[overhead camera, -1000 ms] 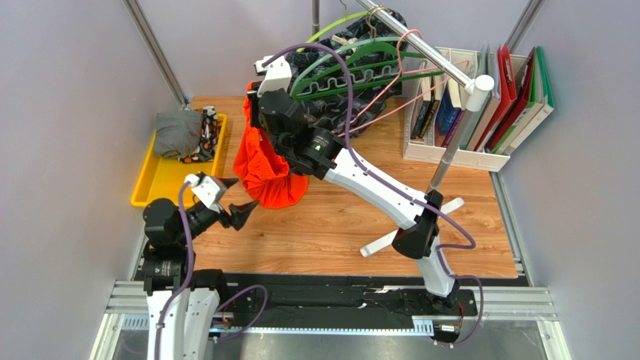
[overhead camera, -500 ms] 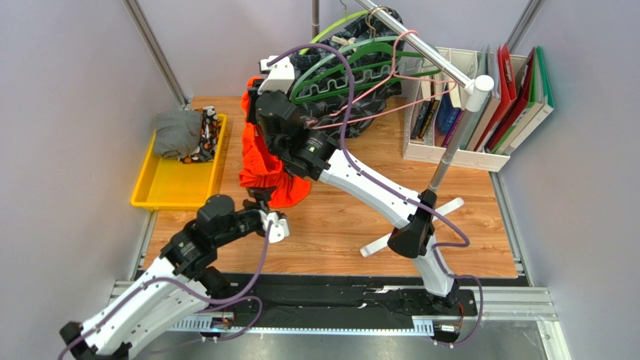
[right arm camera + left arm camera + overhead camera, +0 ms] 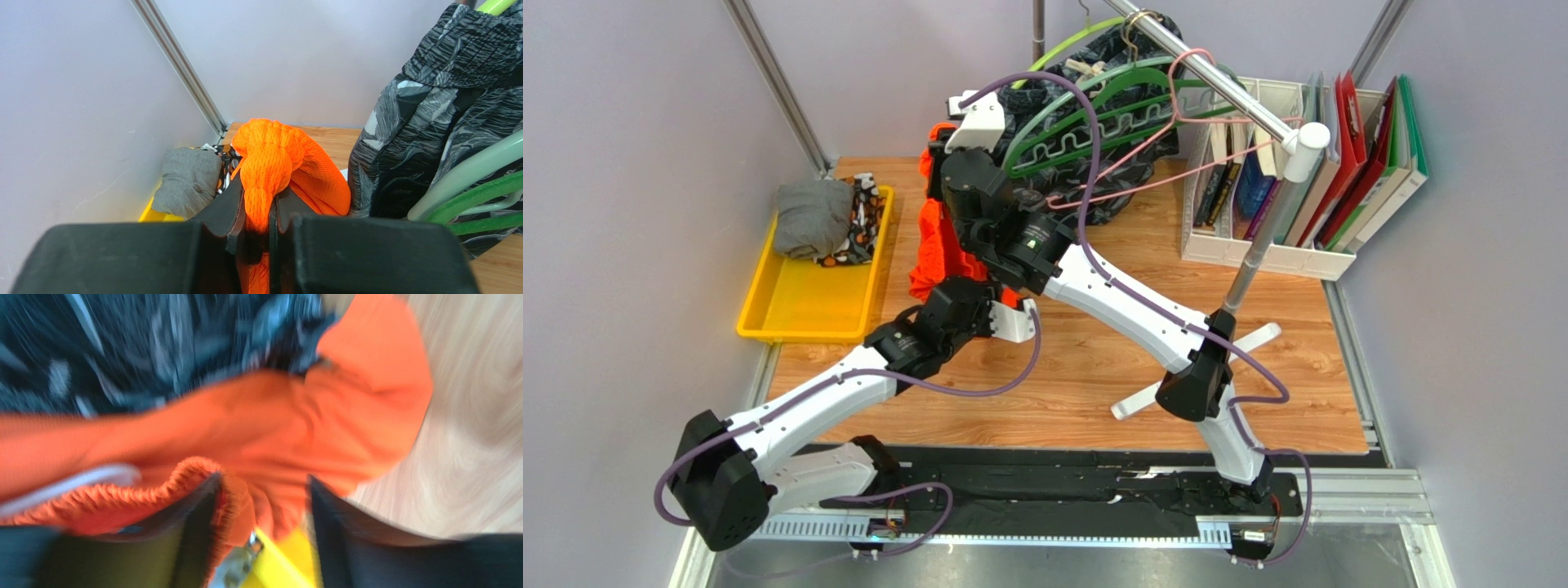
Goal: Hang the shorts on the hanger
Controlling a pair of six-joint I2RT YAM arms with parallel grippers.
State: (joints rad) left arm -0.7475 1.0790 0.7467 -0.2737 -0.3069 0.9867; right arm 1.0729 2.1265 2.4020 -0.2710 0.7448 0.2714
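- The wooden table (image 3: 1284, 368) is spread out beneath the shorts (image 3: 934, 251).
- The clothes rail (image 3: 1210, 76) is mounted to the right of the shorts and higher than them, slanting away on its pole.
- The right arm (image 3: 1136, 306) is stretched from the near right up to the top of the shorts. The left arm (image 3: 817, 398) is brought in from the near left to their lower edge.
- The file rack (image 3: 1247, 251), filled with books and folders, is set well to the right of the shorts.
- The black wavy-patterned garment (image 3: 1081, 184) is hung just to the right of the shorts. In the left wrist view the two are seen edge to edge, though that view is badly blurred.
- The yellow tray (image 3: 811, 312) is placed near the shorts on their left.
- The shorts themselves are held up off the table in a bunch, with the orange-red cloth hanging down from the right arm's grasp.
- The green hangers (image 3: 1100, 116) are hung on the rail, up and to the right of the shorts.
- The hanger (image 3: 1161, 175), thin and pink, is hooked on the same rail, right of the shorts and apart from them. The shorts are not yet carried on it.
- The grey cloth (image 3: 811, 218) is folded in the tray, left of the shorts.
- The right gripper (image 3: 261, 211) is pressed together on a gathered fold at the top of the shorts.
- The left gripper (image 3: 261, 481) is held spread at the elastic waistband. The hem is laid against one finger (image 3: 190, 539), and a gap is left before the other.
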